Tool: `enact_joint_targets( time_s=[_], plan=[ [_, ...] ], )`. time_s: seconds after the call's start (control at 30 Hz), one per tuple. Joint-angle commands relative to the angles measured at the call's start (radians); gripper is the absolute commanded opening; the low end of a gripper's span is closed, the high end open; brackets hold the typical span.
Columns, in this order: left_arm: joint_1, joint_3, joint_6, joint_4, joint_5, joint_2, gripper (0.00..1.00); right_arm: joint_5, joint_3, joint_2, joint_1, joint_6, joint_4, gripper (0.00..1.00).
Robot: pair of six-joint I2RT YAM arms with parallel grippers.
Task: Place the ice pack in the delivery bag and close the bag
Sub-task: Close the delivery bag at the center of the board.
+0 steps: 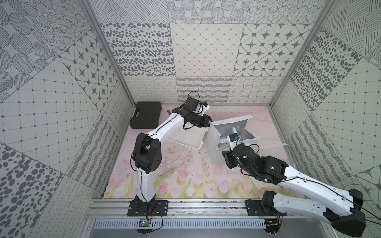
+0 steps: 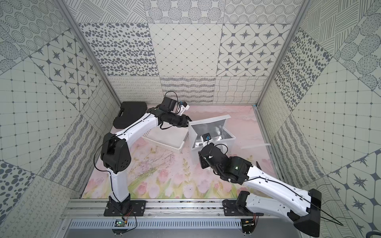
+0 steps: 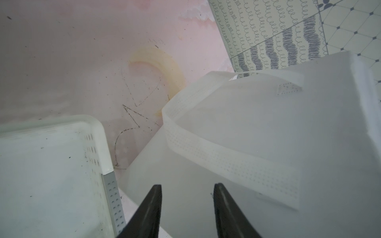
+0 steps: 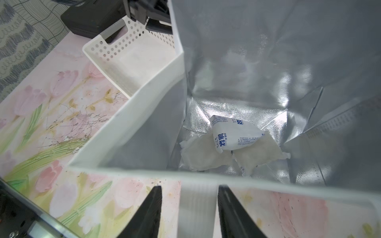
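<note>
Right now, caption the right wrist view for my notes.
Ice packs lie on the delivery bag's foil floor; right end effector open over its rim.

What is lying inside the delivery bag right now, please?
On the foil floor of the delivery bag lies a blue-printed ice pack, overlapping two paler pouches. The near rim hides the floor's closest strip.

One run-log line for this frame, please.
ice pack: inside delivery bag, at bottom | right gripper: open, strap between jaws | left gripper: open, by bag's outer side | basket: beside bag
</note>
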Motion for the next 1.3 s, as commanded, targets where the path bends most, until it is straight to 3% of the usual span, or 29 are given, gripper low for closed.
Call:
enact_joint_targets(
  time_s=[0.0,0.17,0.5,0.87,1.03,1.27],
  plan=[
    [0.004,-0.074,-0.027,0.109,0.137,-0.039,0.43,-0.105,-0.026,0.028,-0.070,-0.046,0.229,0.47],
    [0.003,-0.147,-0.048,0.157,0.158,-0.077,0.42,-0.219,-0.021,0.117,-0.149,-0.092,0.350,0.47],
    [0.004,-0.278,-0.073,0.237,0.196,-0.135,0.41,-0.281,-0.017,0.204,-0.249,-0.099,0.430,0.47],
    [0.007,-0.286,-0.068,0.246,0.219,-0.129,0.43,-0.321,-0.006,0.252,-0.336,-0.099,0.480,0.46],
    [0.013,-0.313,-0.065,0.268,0.247,-0.141,0.48,-0.325,0.013,0.280,-0.355,-0.099,0.486,0.46],
    [0.040,-0.388,-0.097,0.378,0.319,-0.166,0.67,-0.334,0.031,0.305,-0.369,-0.100,0.491,0.46]
  ],
)
